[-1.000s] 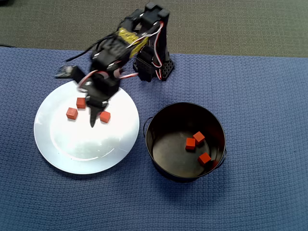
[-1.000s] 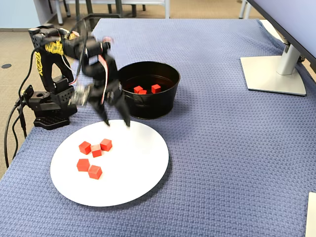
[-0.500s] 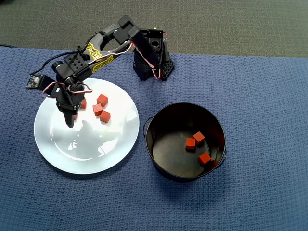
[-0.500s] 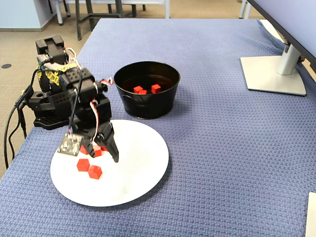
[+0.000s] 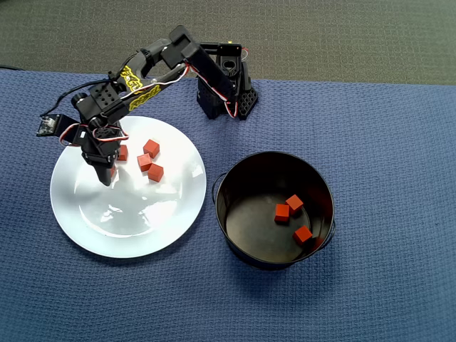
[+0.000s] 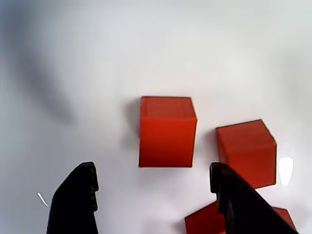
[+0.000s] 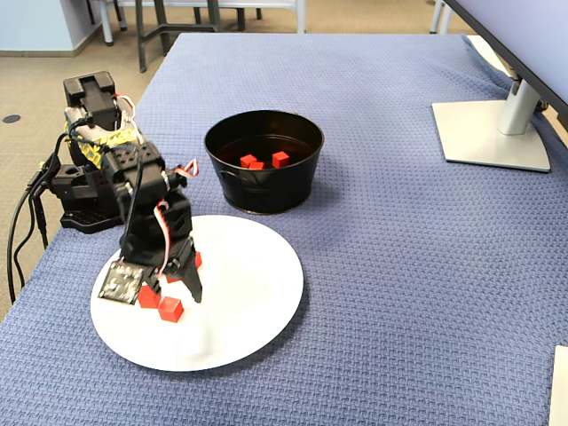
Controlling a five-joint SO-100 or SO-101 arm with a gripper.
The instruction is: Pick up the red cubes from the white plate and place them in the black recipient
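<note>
The white plate [image 5: 135, 224] lies left of the black recipient [image 5: 228, 221] in the overhead view. My gripper [image 5: 107, 174] is low over the plate's left part, open and holding nothing. In the wrist view the gripper [image 6: 152, 170] has one red cube [image 6: 167, 130] just ahead of the gap between its black fingertips [image 6: 80, 195]. A second cube [image 6: 246, 151] lies to the right and a third [image 6: 202, 224] is partly hidden behind the right finger. Two more cubes [image 5: 151, 147] sit to the gripper's right on the plate. Three cubes [image 5: 294, 204] lie inside the recipient [image 7: 264, 191].
The arm's base [image 5: 226, 89] stands behind the plate at the blue cloth's far edge. In the fixed view a grey monitor stand [image 7: 493, 133] sits far right. The plate [image 7: 240, 302] lies close to the cloth's left edge.
Over the last second the arm swung from the plate's middle to its left side and came down. In the last half second the gripper sank a little closer to the cubes.
</note>
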